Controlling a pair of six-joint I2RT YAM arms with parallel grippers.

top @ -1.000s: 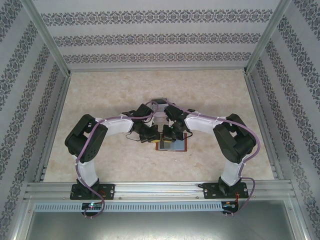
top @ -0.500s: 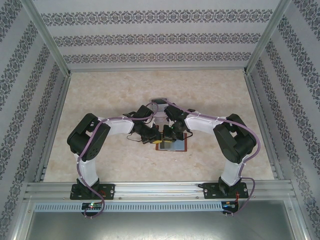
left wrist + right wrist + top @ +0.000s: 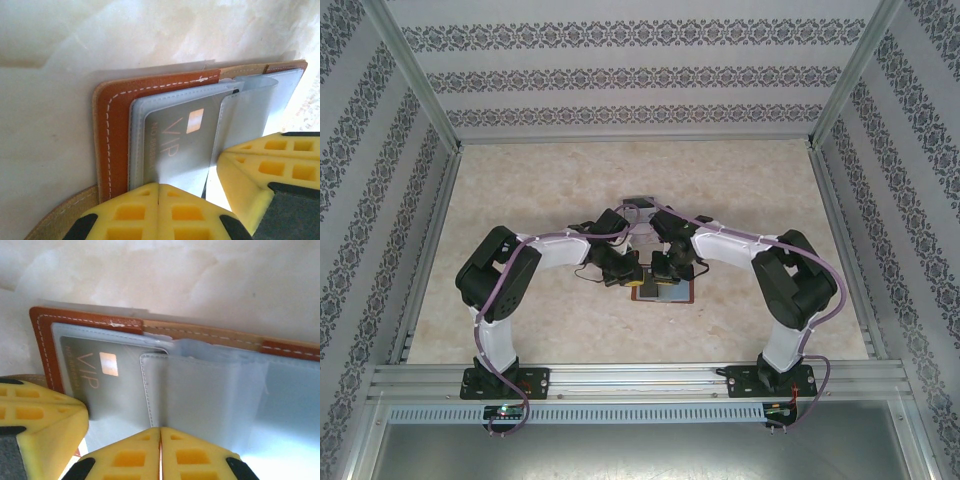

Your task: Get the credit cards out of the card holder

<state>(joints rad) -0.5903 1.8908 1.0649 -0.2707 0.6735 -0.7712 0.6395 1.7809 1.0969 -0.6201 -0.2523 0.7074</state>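
One pale marbled table carries everything. The left arm and right arm lean in to its middle, where the card holder lies open, pockets up. A grey VIP credit card sits tucked in one pocket. The left gripper is clenched at the holder's near edge. The right gripper, fingertips slightly apart, meets a pocket flap; whether it pinches that, I can't tell.

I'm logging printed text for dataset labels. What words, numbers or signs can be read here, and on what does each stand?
"VIP": in orange letters on the grey card tucked in a pocket of the card holder.
A small line of characters beside it on the same card is too blurred to read.
No other text can be read.
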